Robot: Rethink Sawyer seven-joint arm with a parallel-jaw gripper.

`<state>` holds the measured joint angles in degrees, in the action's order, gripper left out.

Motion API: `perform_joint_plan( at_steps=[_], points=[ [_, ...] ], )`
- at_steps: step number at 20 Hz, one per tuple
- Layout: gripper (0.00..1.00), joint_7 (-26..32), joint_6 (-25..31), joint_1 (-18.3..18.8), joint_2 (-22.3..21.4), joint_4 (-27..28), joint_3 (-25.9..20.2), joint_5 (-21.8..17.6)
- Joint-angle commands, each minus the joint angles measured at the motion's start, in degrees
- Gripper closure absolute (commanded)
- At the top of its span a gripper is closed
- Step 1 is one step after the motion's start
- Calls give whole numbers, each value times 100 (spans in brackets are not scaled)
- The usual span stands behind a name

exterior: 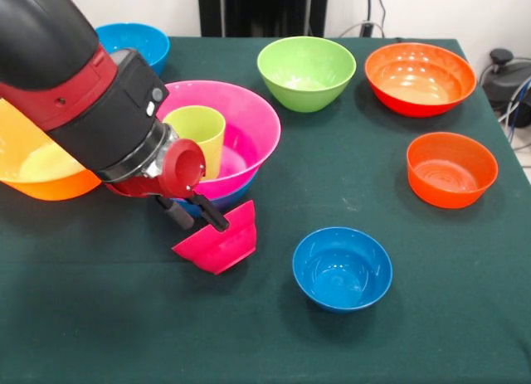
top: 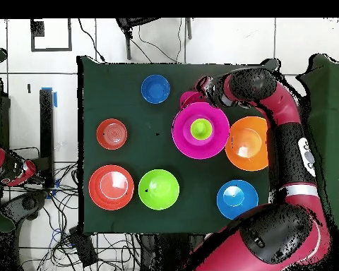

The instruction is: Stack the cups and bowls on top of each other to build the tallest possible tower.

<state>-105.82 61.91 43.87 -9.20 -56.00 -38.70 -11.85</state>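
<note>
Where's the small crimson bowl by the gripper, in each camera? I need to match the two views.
Front view: small crimson bowl left of centre, tilted, open gripper at its rim, just in front of the large pink bowl.
Overhead view: only part of the crimson bowl shows at the pink bowl's top-left edge.
Shared landmark: the lime cup standing inside the pink bowl.

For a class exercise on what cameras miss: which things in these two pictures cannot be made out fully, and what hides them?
- Medium blue plastic bowl under the large pink plastic bowl: front view, only a sliver shows; overhead, fully covered.
- Large orange plastic bowl: front view, partly hidden by the arm and cut by the left edge.
- Small crimson plastic bowl by the tool: overhead, partly hidden by the large pink bowl and the gripper.
- Lime-green plastic cup: its base is hidden inside the pink bowl.
</note>
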Motion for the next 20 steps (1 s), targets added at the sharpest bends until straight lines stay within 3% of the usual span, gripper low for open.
perform_joint_plan(
  at_steps=[1, 20],
  points=[
    [0, 338, -484, -141, 146, -252, 89, -85],
    [0, 385, -1499, 116, 271, -921, -342, 224]
  ],
)
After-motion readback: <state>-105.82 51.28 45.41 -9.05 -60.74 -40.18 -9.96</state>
